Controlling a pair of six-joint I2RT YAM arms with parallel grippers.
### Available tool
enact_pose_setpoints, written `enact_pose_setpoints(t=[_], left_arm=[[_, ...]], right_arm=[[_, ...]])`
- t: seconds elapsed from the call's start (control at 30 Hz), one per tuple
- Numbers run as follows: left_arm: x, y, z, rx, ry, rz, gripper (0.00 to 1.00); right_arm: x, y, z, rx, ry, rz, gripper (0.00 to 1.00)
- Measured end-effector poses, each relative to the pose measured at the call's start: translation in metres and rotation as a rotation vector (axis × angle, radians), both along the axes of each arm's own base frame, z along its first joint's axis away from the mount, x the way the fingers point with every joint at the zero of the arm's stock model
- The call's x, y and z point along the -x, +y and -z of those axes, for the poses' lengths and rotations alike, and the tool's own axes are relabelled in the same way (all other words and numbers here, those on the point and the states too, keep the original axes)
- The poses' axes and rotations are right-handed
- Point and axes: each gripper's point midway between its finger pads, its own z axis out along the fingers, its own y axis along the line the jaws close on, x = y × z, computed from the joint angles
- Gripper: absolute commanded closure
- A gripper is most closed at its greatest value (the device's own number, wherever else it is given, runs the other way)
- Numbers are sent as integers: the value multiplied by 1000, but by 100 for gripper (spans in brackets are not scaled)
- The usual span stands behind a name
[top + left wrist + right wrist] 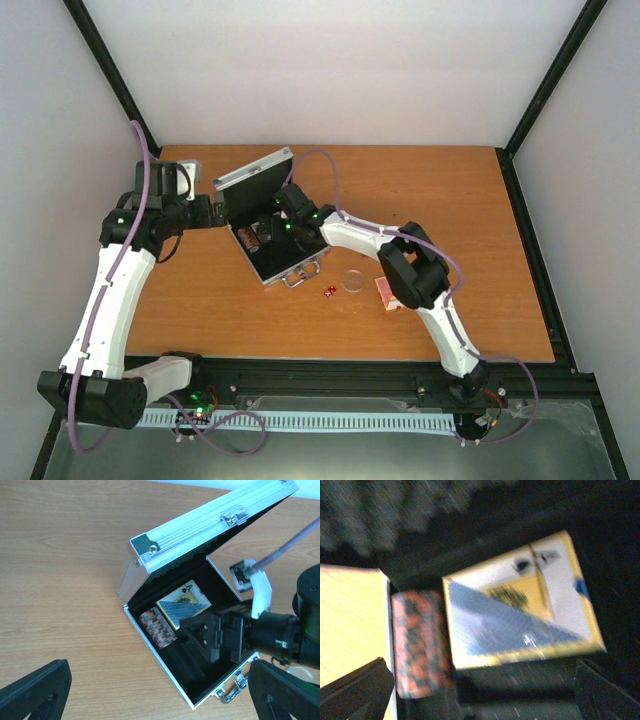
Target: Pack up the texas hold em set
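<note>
Reaching into the open case (200, 527), my right pincer (480, 685) hangs spread wide and empty above the flat blue-yellow pack (182, 607) and the ribbed chip stack (157, 627) on black lining. My left pincer (160, 694) gapes empty beside the ribbed silver shell. Out on the wooden bench (450, 200) lie red dice (328, 292), 1 clear disc (353, 281) and 1 red pack (387, 293).
</note>
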Motion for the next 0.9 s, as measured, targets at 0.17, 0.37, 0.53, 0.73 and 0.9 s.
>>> enact_pose_setpoints(t=[0.17, 0.37, 0.53, 0.73, 0.9], left_arm=[[-1, -6, -6, 24, -10, 22, 0], [0, -12, -7, 56, -7, 44, 0], [-1, -15, -5, 68, 4, 58, 0], [-4, -19, -1, 79, 22, 71, 0], [-6, -22, 3, 90, 37, 83, 0]], right_arm=[[30, -47, 0, 163, 60, 16, 0], [52, -105, -42, 330, 25, 58, 0], [66, -168, -78, 453, -11, 143, 0], [80, -272, -44, 625, 145, 277, 0], [86, -322, -22, 695, 260, 356, 0]])
